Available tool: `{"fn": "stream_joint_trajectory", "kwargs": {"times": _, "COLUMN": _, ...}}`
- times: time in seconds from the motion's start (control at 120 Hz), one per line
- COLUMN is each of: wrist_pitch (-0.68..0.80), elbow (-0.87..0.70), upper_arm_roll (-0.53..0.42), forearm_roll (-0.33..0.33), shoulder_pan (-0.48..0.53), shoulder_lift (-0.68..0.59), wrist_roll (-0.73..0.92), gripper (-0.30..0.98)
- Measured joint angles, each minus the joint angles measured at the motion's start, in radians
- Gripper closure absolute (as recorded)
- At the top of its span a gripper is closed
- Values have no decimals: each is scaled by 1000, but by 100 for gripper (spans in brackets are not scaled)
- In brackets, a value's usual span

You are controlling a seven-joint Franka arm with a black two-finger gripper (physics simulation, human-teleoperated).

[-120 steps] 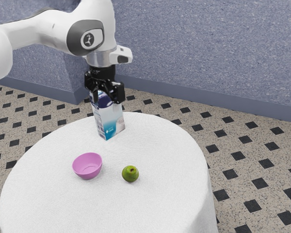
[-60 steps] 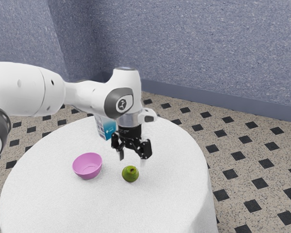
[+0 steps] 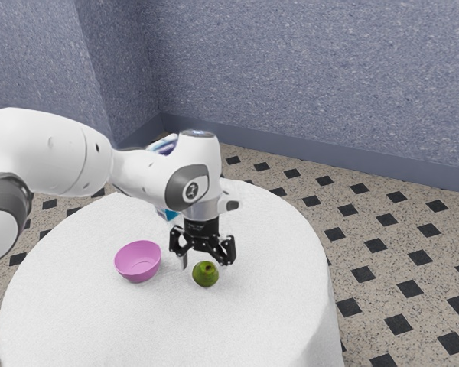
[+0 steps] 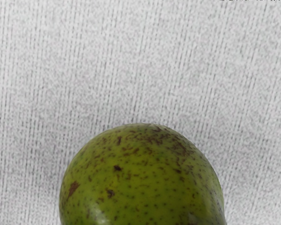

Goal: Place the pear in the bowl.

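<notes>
The pear [image 3: 206, 275] (green, flecked with brown in the wrist view) sits on the white table [image 3: 99, 329], outside the bowl [image 3: 138, 264], which is pink and lies apart from it at nine o'clock in the exterior view. Just over the pear, toward twelve o'clock, the gripper [image 3: 203, 262] hangs open, its fingers [image 3: 184, 261] spread. Farther back, at eleven o'clock from the pear, the carton [image 3: 166, 145] stands partly hidden behind the arm [image 3: 141, 171], with the wall [image 3: 314, 76] beyond.
</notes>
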Motion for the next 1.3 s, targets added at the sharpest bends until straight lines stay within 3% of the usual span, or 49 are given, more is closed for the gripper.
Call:
{"fn": "stream_joint_trajectory", "kwargs": {"times": 0.767, "wrist_pitch": 80, "elbow": -38, "upper_arm_roll": -14, "forearm_roll": -24, "shoulder_pan": 2, "shoulder_lift": 23, "wrist_roll": -107, "gripper": 0}}
{"fn": "stream_joint_trajectory", "kwargs": {"times": 1.017, "wrist_pitch": 73, "elbow": -37, "upper_arm_roll": -13, "forearm_roll": -22, "shoulder_pan": 2, "shoulder_lift": 19, "wrist_roll": -118, "gripper": 26}}
{"fn": "stream_joint_trajectory", "kwargs": {"times": 1.3, "wrist_pitch": 66, "elbow": -36, "upper_arm_roll": -11, "forearm_roll": -13, "shoulder_pan": 2, "shoulder_lift": -1, "wrist_roll": -129, "gripper": 36}}
